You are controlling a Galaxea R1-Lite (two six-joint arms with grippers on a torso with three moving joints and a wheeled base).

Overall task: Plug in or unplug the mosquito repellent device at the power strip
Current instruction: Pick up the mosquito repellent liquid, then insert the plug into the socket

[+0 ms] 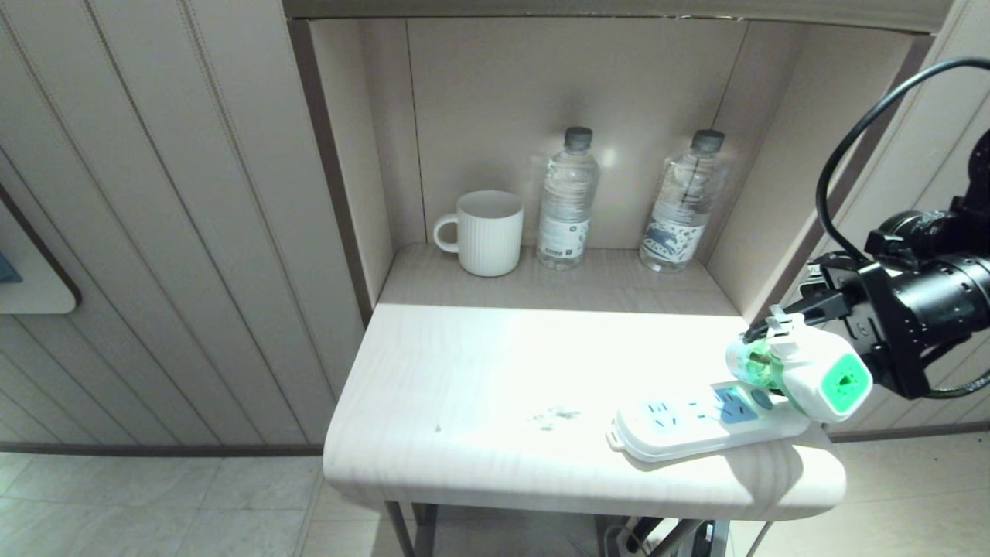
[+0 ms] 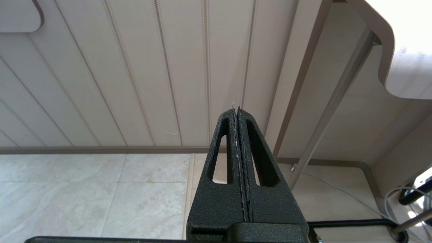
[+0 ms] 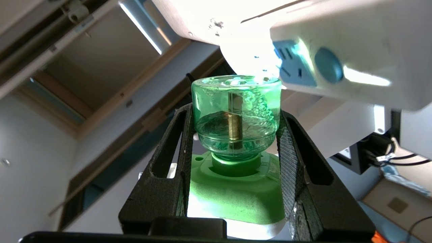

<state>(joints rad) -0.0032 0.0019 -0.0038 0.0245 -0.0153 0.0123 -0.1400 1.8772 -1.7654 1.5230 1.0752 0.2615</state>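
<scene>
The right gripper (image 3: pixel 236 125) is holding the mosquito repellent device (image 1: pixel 804 370) w/ its two fingers (image 3: pixel 170 162) about half open, squeezing the green bottle part from both sides. The bottle is sitting right btwn the fingers, and the white head w/ the green centre is sitting back near the palm. The device is tilting, not standing straight. It is hanging just over the far right end of the power strip (image 1: pixel 696 422), near the blue sockets and the round blue button; can't tell if it is touching the strip.

The strip is lying flat on the table (image 1: pixel 479 387), near the front right corner.

Behind, well away from the fingers, a white mug (image 1: pixel 483 232) and two water bottles (image 1: pixel 567 201) are standing in the nook.

The left gripper (image 2: pixel 238 111) is hanging low beside the table leg (image 2: pixel 332 101), fingers pressed together, holding nothing.
</scene>
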